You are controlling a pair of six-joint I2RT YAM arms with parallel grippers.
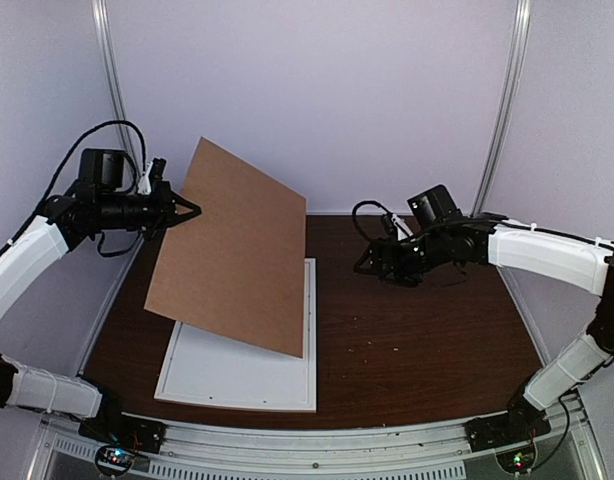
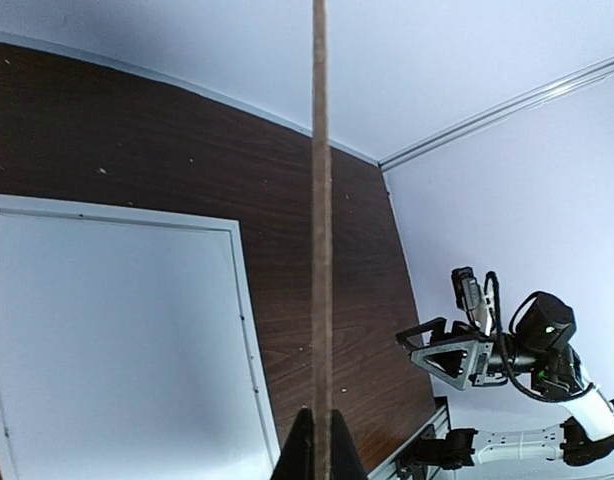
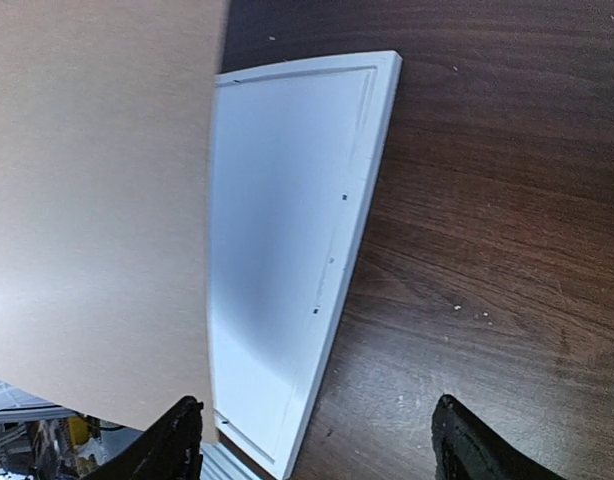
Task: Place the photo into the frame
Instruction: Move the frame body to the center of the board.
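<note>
— Left pincer (image 1: 192, 209)?
— Closed tight on the left edge of the brown backing board (image 1: 237, 250), up in the air at the left of the scene.
— Pose of the board?
— Raised and tilted, high at the gripped edge, sloping down to the right over the frame (image 1: 310, 335). Seen edge-on from the left wrist: a thin brown line running straight out from the fingertips (image 2: 299, 455).
— And the frame itself?
— Flat on the dark wooden surface (image 1: 417, 340), left of middle, long sides running away from the arms. Far left part hidden behind the board; near rail and right rail in plain sight.
— Board touching it?
— Cannot tell. Lower corner just over the right rail, contact unclear.
— The photo?
— Not made out for certain. Inside the rails, only a plain white panel (image 1: 237, 375); cannot tell whether the print's white back or some other sheet.
— Right pincer (image 1: 372, 262)?
— Jaws wide apart, nothing between them. Well above bare wood, just right of the frame's far right corner, pointing left toward board and frame. From its own wrist, both dark fingers at the bottom of the view, white rail and brown board beyond.
</note>
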